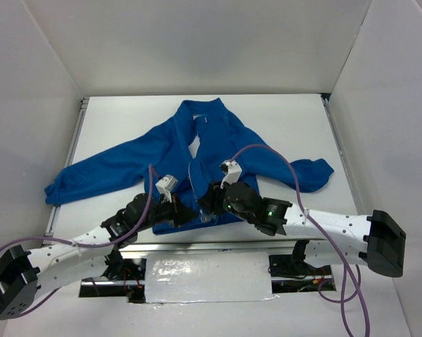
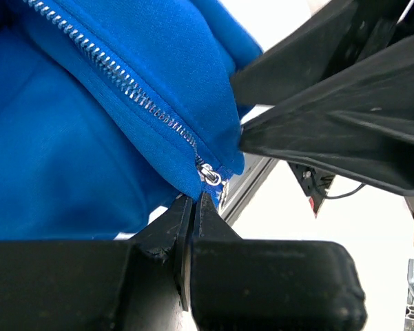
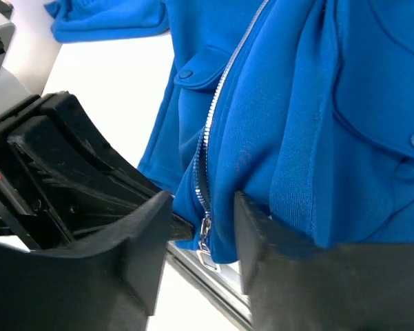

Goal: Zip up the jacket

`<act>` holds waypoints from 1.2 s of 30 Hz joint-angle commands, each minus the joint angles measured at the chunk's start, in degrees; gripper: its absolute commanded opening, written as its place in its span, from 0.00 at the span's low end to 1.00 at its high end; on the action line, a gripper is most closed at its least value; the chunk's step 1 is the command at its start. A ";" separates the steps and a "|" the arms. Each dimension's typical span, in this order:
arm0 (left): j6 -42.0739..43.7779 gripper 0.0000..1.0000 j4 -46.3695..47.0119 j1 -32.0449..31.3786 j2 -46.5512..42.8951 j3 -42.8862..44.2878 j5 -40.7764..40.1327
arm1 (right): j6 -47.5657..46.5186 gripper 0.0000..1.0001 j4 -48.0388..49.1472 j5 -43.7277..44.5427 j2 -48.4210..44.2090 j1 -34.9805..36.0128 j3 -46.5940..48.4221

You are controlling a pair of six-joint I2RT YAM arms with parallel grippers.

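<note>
Jacket (image 1: 218, 140) lies front up on the white surface (image 1: 126, 119), collar far, hem at the near edge, sleeves spread left and right. The collar flaps stand apart at the far end, so we judge the zipper (image 3: 217, 103) not yet run up. The slider (image 2: 210, 176) sits at the very bottom, just above the hem.

Left tool (image 2: 193, 207): clenched, fingers together on the hem corner directly below the slider. We read this as the anchor hold.

Right tool (image 3: 201, 217): released, jaws apart and straddling the hem fold with the slider between them. One finger touches fleece, the other stands clear. Nothing is gripped.

Risks from here, as we judge them:
- The right tool may close on fleece rather than the pull tab, because the tab is small. The slider would then not travel.
- Fleece may be drawn into the slider and jam it, since the fabric bunches close beside the teeth.
- The thin anchor pinch may slip under pull, letting the hem ride up with the slider.
- The two tools are crowded together and could collide.
</note>
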 commanded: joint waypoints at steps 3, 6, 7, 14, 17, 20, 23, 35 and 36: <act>-0.97 0.00 4.71 -0.33 0.11 -0.67 2.17 | -0.53 0.58 -2.79 2.21 -1.38 -0.22 3.44; -0.62 0.00 4.35 -0.33 -0.15 -0.59 1.81 | -0.88 0.73 -5.16 2.12 -3.83 -0.31 4.23; -0.53 0.00 4.18 -0.33 -0.15 -0.50 1.64 | -0.97 0.79 -6.21 1.34 -4.72 -0.48 4.23; -0.62 0.00 5.23 -0.07 0.64 -0.50 2.43 | 1.40 0.90 -7.02 -7.17 -15.52 -0.31 -1.29; -0.44 0.00 5.23 0.02 0.81 -0.06 2.69 | 3.94 0.87 -4.30 -11.75 -16.07 -0.31 -5.41; -0.44 0.00 5.23 0.02 0.64 0.29 2.95 | 6.76 0.84 4.65 -19.39 -14.75 -0.49 -11.56; -0.35 0.00 4.88 0.02 0.55 0.56 2.87 | 8.87 0.83 10.64 -22.75 -13.35 -0.31 -14.83; -0.44 0.00 5.41 0.02 1.43 1.43 3.66 | 7.29 0.81 17.59 -19.59 -6.40 -0.31 -16.16; -0.44 0.00 5.50 0.02 1.52 1.52 3.66 | 7.38 0.80 18.12 -19.16 -5.35 -0.40 -16.07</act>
